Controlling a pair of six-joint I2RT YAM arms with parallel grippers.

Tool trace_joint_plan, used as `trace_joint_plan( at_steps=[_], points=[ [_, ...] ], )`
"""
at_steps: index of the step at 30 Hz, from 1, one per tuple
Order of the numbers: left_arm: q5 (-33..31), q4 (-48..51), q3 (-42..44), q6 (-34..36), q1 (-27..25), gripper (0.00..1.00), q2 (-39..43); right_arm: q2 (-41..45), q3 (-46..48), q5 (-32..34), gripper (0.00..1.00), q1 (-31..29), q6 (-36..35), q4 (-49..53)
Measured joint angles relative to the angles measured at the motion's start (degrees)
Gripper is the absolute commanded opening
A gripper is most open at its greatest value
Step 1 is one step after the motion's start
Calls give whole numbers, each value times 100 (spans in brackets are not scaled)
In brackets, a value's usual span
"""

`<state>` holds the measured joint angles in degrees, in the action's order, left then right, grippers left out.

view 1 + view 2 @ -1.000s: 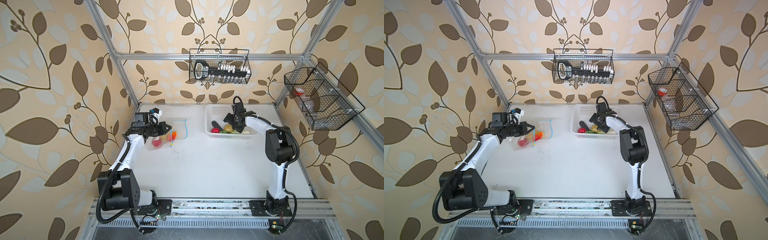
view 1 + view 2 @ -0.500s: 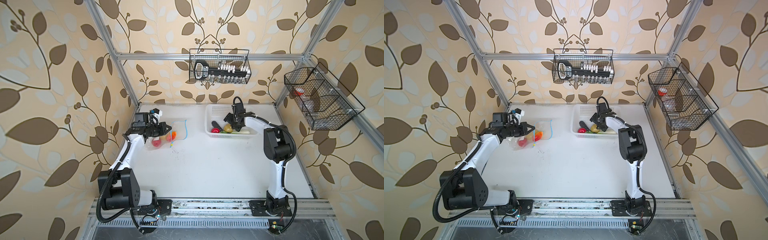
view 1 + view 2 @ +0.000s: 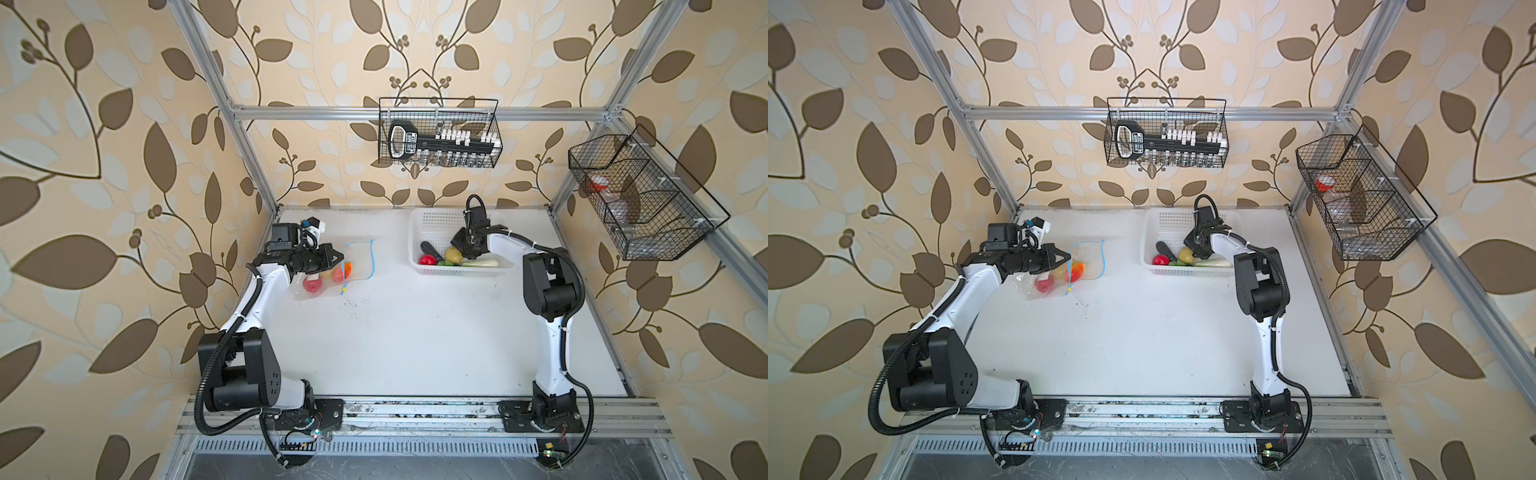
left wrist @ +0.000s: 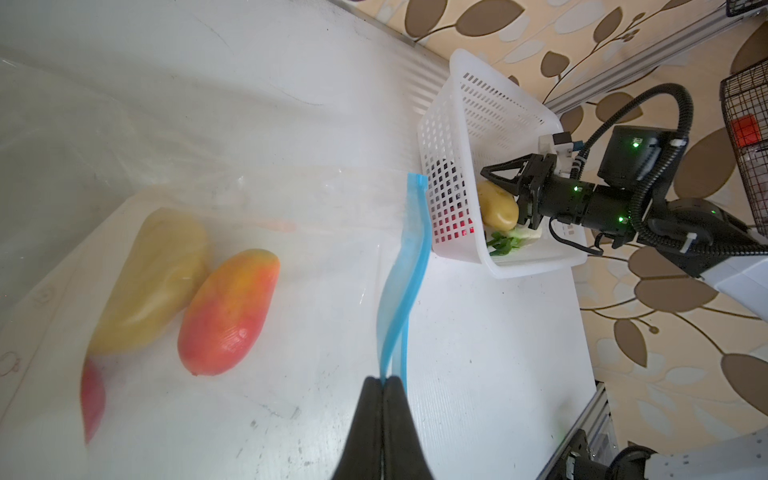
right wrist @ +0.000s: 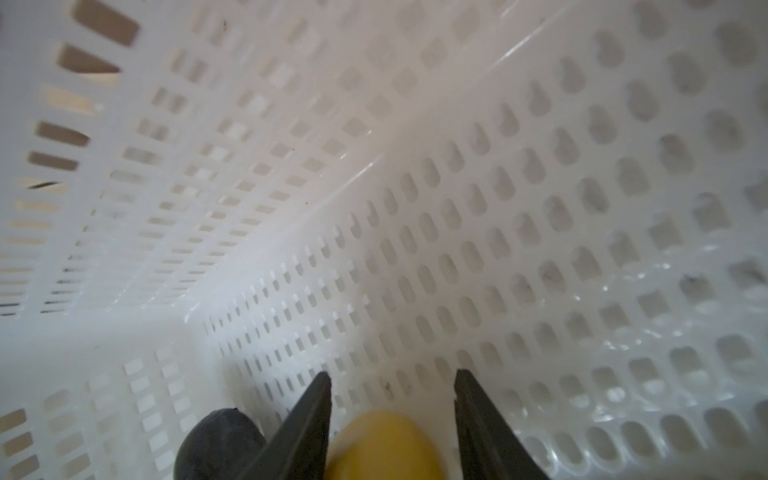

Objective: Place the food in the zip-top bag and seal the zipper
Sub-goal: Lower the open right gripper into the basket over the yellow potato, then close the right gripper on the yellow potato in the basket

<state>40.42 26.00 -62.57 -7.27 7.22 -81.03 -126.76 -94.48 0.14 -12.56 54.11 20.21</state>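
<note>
Jaws of the left gripper (image 4: 383, 379) are clamped on the blue zipper (image 4: 405, 266) of the bag (image 3: 359, 259), which lies at the upper left of the desk (image 3: 415, 332) in both top views. Inside it we see a potato (image 4: 153, 278), a red-yellow fruit (image 4: 228, 311) and a tomato (image 4: 92, 399). We find the right gripper (image 5: 392, 378) inside the white basket (image 3: 457, 272), upper right of centre. Its jaws stand apart astride a second potato (image 5: 384, 444), with a slight gap on one side and an eggplant (image 5: 218, 440) just beside.
</note>
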Motion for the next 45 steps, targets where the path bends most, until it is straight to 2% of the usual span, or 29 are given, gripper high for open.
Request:
trace_joint_plan(
  at_steps=[8, 11, 19, 30, 35, 39, 42, 45],
  points=[
    [2, 9, 0, -2, 0, 0, -4, 39, 284, -289, 47, 85, 149, -538],
    [0, -2, 0, -4, 0, 0, -4, 116, 393, -385, 56, 109, 216, -656],
    [-11, -81, 2, -13, 0, 0, -4, 396, 684, -494, 60, 98, 216, -632],
    [-11, -96, 7, -13, 0, 0, -2, 542, 715, -487, 77, 7, -197, -319],
    [-9, -98, 7, -15, 0, 0, -2, 542, 654, -455, 89, -66, -457, -74],
    [-9, -101, 7, -15, 0, 0, -2, 564, 640, -356, 92, -129, -671, 4],
    [-9, -98, 7, -15, 0, 0, -2, 601, 627, -308, 100, -160, -813, 101],
    [-9, -98, 7, -15, 0, 0, -2, 649, 608, -223, 100, -197, -940, 188]
  ],
)
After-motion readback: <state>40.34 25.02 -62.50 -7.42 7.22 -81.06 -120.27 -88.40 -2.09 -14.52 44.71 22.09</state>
